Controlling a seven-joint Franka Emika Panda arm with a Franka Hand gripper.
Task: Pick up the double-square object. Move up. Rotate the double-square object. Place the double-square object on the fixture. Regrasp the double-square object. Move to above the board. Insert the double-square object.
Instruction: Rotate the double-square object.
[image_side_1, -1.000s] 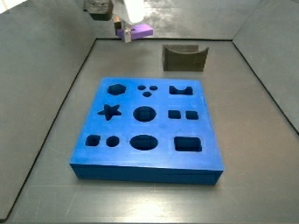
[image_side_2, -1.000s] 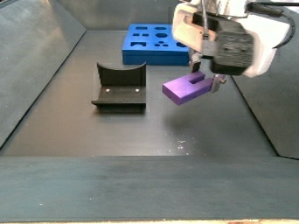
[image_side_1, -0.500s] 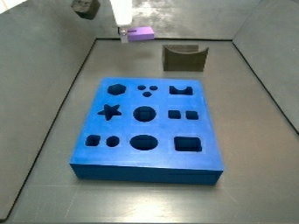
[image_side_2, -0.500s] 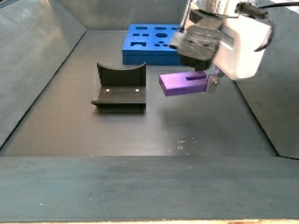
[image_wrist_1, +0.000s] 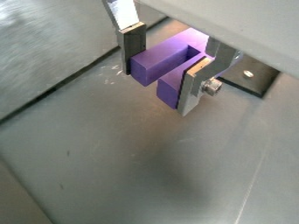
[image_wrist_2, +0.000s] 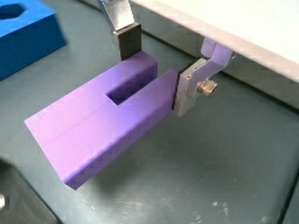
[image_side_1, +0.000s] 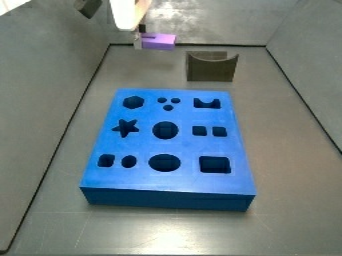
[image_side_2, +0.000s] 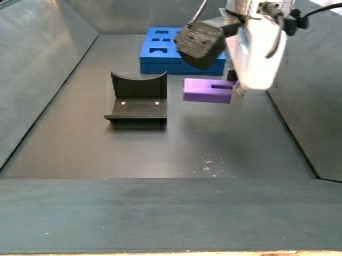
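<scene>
Dark grey matte floor (image_side_2: 160, 160) with low grey walls all round, and we see bare floor directly under the gripper (image_side_2: 230, 92), nothing in the drop zone. Our gripper hangs in the air, pinching the double-square object (image_side_2: 207, 91) between its two silver fingers (image_wrist_2: 126, 41); both wrist views show the dark pads pressed flat on opposite faces of the lilac block, one finger seated beside its square recess. In a side view the block reads roughly level, its long axis sticking out sideways from the jaws toward the fixture (image_side_2: 135, 101).

We judge the step in hand to be the rotate, done aloft before the set-down on the fixture. To do it well we want the grip kept firm, since most of the block overhangs to one side of the pads and could pivot. We want the wrist turned slowly and height kept, so the overhanging end never meets the floor or the fixture's upright.

Just beside the gripper, lower and on the block's free-end side, stands the fixture, dark, with its notch up top and empty. It sits apart from the block, not touching. Its base plate lies flat on the floor.

Beyond the gripper, toward the far wall in that side view, lies the board (image_side_2: 167, 50), bright blue with cut-outs. The opposite side view (image_side_1: 171, 150) shows the cut-outs look empty. It sits well apart from the gripper.
</scene>
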